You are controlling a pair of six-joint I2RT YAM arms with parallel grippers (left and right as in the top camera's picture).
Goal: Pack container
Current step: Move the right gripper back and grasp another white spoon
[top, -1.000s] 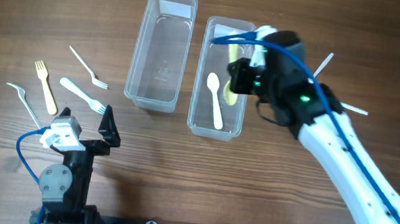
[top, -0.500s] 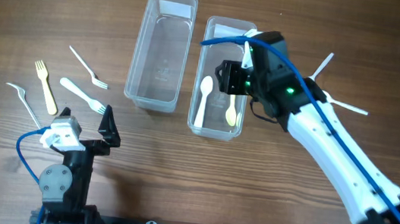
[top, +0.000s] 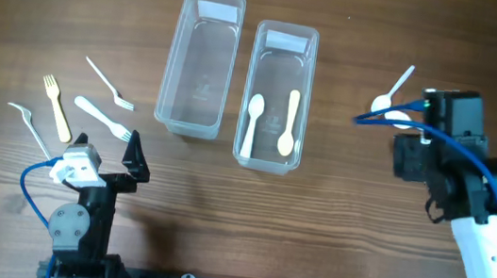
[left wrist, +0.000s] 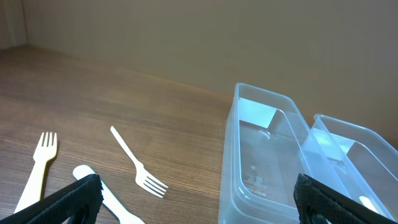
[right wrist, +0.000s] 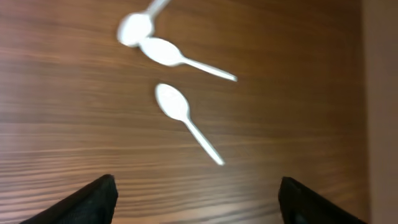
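Two clear containers stand side by side, the left one (top: 206, 63) (left wrist: 264, 155) empty. The right container (top: 286, 44) (left wrist: 357, 155) holds a white spoon (top: 251, 120) and a pale yellow spoon (top: 290, 120). My right gripper (top: 416, 145) (right wrist: 196, 199) is open and empty, hovering over three white spoons (right wrist: 186, 121) on the table to the right; from overhead only one spoon (top: 395, 89) shows clearly. My left gripper (top: 106, 158) (left wrist: 199, 199) is open and empty near the front left, facing the containers.
Several plastic forks lie at the left: a thin white one (top: 110, 84) (left wrist: 140, 165), a cream one (top: 56, 106) (left wrist: 37, 168), a wide-handled white one (top: 104, 119) (left wrist: 102, 193) and a thin one (top: 29, 128). A blue cable loops off each arm.
My right gripper opened, left the pale yellow spoon in the right container beside the white spoon, and swung right to above the loose spoons. The left arm has not moved.
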